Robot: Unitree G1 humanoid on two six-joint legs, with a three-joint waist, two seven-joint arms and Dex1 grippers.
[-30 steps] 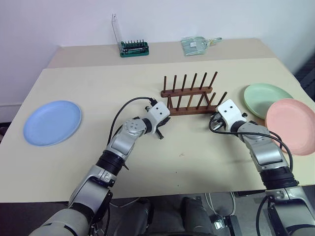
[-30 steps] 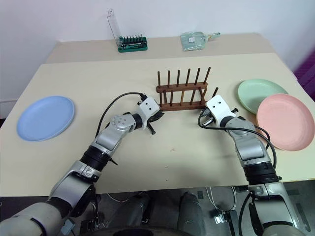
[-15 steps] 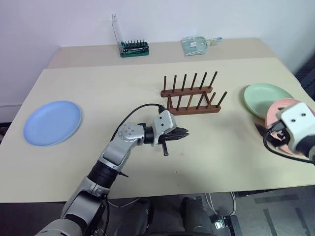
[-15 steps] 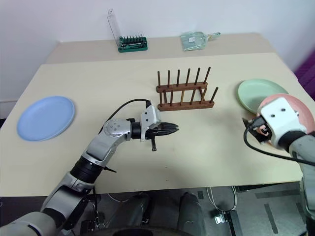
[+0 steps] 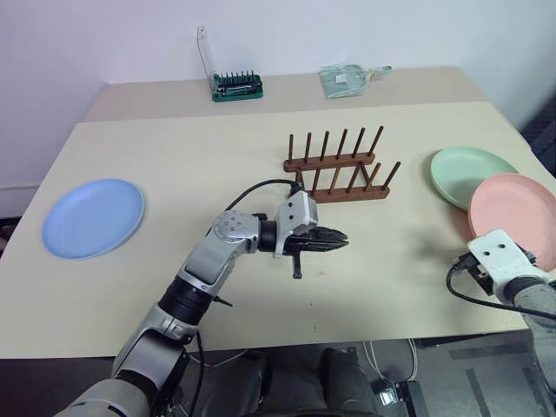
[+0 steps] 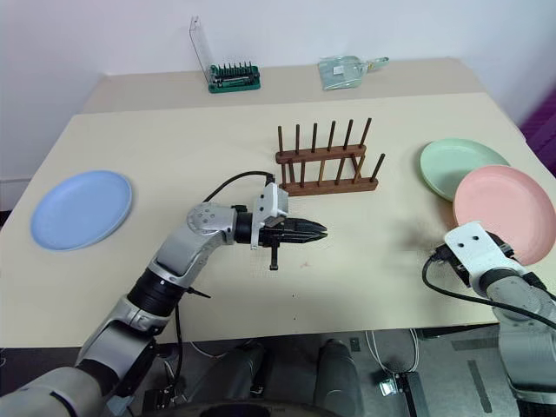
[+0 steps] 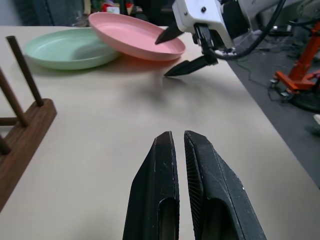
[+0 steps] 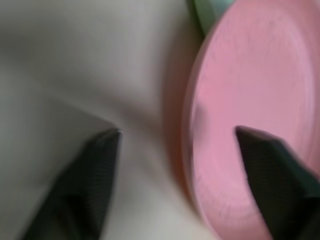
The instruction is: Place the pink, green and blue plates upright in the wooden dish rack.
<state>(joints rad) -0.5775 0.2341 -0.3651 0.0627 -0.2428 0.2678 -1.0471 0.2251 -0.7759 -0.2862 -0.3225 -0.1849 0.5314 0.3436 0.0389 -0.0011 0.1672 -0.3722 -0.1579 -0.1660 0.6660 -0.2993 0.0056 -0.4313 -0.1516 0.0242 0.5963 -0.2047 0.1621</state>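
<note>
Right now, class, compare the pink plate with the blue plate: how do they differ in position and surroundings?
The pink plate lies at the table's right edge, overlapping the green plate; the blue plate lies alone on the left. The right gripper has its fingers open at the pink plate's rim; no gripper is near the blue plate. Both lie flat, outside the wooden dish rack.

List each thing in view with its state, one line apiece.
Rack: upright on the table, no plates in it.
Pink plate: flat, overlapping the green plate's edge.
Green plate: flat on the table.
Blue plate: flat, alone.
Left gripper: shut, empty.
Right gripper: open, at the pink plate's rim.
</note>
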